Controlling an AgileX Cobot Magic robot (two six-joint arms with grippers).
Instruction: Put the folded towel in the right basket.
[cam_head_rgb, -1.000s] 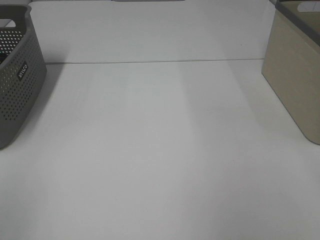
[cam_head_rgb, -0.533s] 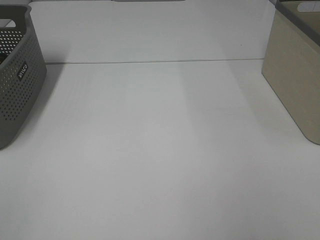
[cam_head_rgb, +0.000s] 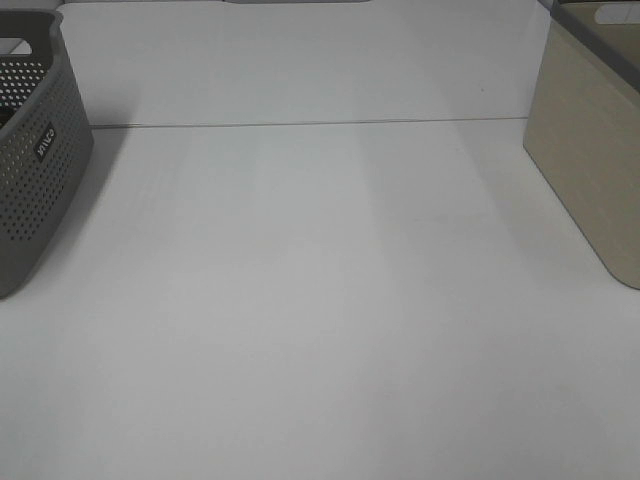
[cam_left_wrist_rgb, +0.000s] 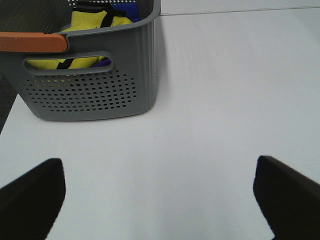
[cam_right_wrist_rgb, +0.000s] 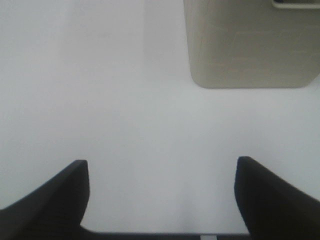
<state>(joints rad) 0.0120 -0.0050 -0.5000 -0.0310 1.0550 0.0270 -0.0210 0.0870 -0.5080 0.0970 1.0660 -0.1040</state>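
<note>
Our left gripper (cam_left_wrist_rgb: 159, 192) is spread wide with nothing between its dark fingers (cam_left_wrist_rgb: 31, 195), hanging over bare white table (cam_left_wrist_rgb: 210, 100). Our right gripper (cam_right_wrist_rgb: 161, 195) is only part open but just as empty, its two dark fingertips (cam_right_wrist_rgb: 57, 197) framing more white tabletop.

Out ahead of the left gripper we have the grey basket (cam_left_wrist_rgb: 95, 75), perforated walls, a handle slot cut in the near side, an orange strip (cam_left_wrist_rgb: 32, 42) along its rim. Inside it we can make out yellow cloth (cam_left_wrist_rgb: 95, 22) with dark straps and a bit of blue behind; whether that is the folded towel we cannot tell.

Ahead of the right gripper stands the beige basket (cam_right_wrist_rgb: 250, 42), plain-sided, well apart from the fingertips.

From the high camera neither arm shows. We see the grey basket (cam_head_rgb: 35, 160) at the left edge and the beige basket (cam_head_rgb: 590, 150) at the right edge, well apart, with a wide stretch of white table (cam_head_rgb: 320, 300) between them and a thin seam (cam_head_rgb: 300, 124) running across the far part of it. The beige basket's inside is out of our sight.
</note>
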